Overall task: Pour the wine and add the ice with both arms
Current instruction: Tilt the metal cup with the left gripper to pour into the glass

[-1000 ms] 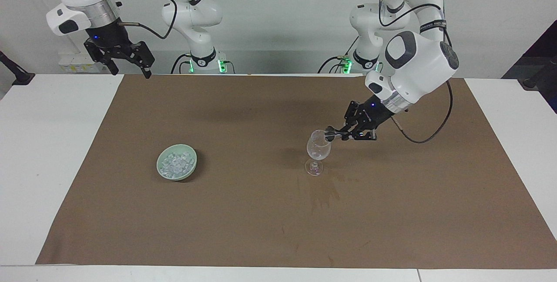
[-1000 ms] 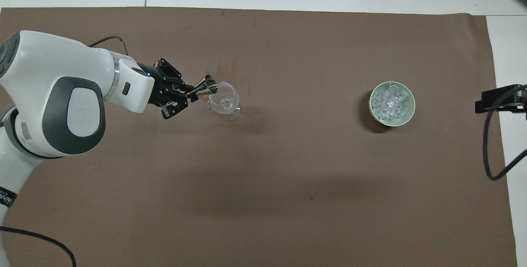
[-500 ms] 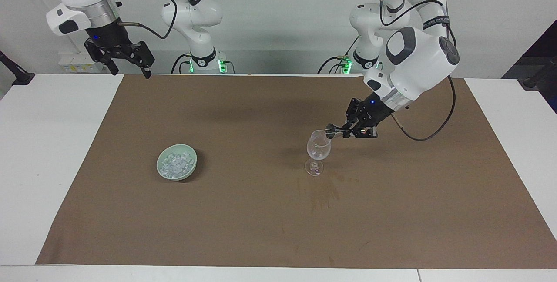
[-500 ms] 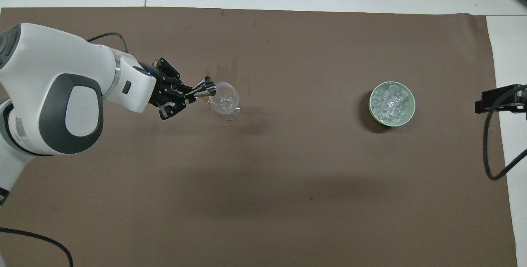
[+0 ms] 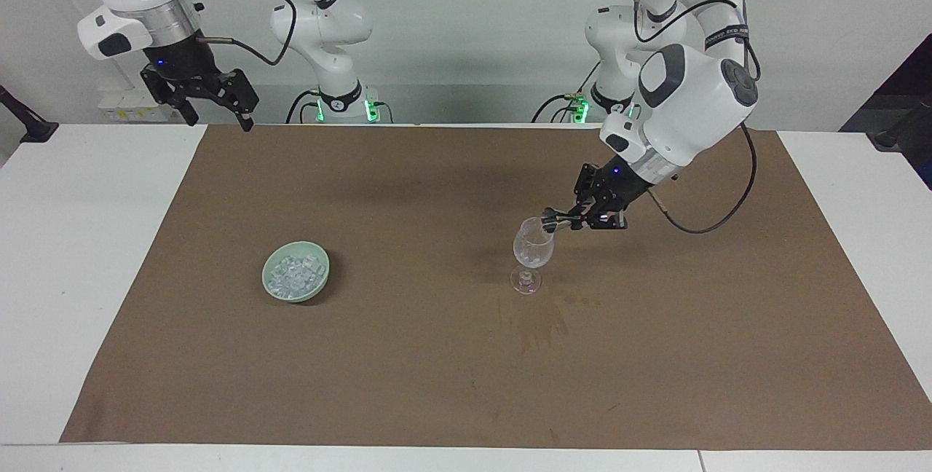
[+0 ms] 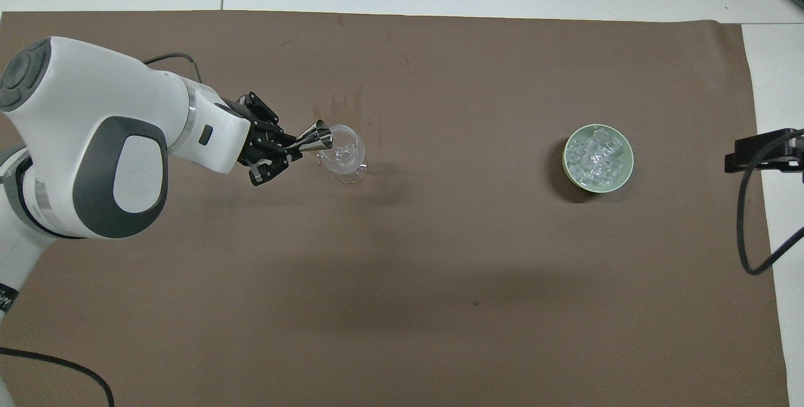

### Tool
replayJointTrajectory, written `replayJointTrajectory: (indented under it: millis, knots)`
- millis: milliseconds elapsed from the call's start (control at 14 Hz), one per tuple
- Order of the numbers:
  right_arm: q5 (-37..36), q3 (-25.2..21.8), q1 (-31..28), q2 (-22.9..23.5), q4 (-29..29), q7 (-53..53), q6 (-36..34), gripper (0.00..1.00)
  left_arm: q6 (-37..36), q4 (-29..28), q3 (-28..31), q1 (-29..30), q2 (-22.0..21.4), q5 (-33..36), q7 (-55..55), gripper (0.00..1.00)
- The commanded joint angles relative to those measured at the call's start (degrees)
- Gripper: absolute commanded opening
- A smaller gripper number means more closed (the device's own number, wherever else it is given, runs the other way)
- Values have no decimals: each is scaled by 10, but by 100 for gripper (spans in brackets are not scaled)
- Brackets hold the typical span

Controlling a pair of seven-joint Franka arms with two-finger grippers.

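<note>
Nearest the robots' edge of the desk, your right gripper (image 5: 218, 104) waits in the air over the edge of the brown mat (image 5: 466, 355) at the right arm's end. Its fingers stand spread and hold nothing.

Farther out, your left gripper (image 5: 575, 221) hangs over the mat toward the left arm's end, clamped on a small metal jigger (image 6: 314, 137). The jigger is tipped on its side with its mouth at the rim of the stemmed glass (image 5: 531, 252); I cannot tell whether the two touch. The glass stands upright, and I cannot tell what, if anything, is in its bowl.

The ice (image 5: 295, 275) lies heaped in the pale green bowl (image 5: 271, 288), about as far from the robots as the glass, well apart from it toward the right arm's end.

You are in the pouring step, I judge: the jigger is emptying into the glass. Next you need to bring the jigger back level, lift it off the rim without knocking the thin stem, and send the right gripper down to the ice.

Against a second ago, your left arm's wrist and elbow have swung a little toward the middle of the desk and risen slightly; the jigger's mouth has stayed at the rim. Glass, bowl and right gripper have not moved.
</note>
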Motion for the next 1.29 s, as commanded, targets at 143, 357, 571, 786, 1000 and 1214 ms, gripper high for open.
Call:
replayJointTrajectory:
  millis: [143,357,571,786,1000,1214]
  knots:
    - [13,3,-6,-7,-7,-2,6,100,-12,23,10,-22,2,51,-59,0]
    - [13,3,-7,-7,-7,-2,6,100,-26,33,10,-29,3,66,-81,0]
    - [13,3,-7,-7,-7,-2,6,100,-37,40,9,-33,3,91,-104,0]
    - [13,3,-7,-7,-7,-2,6,100,-41,48,8,-33,6,104,-104,0]
    - [13,3,-7,-7,-7,-2,6,100,-46,59,8,-41,14,111,-105,0]
    - [13,3,-7,-7,-7,-2,6,100,-47,62,8,-49,14,117,-123,0]
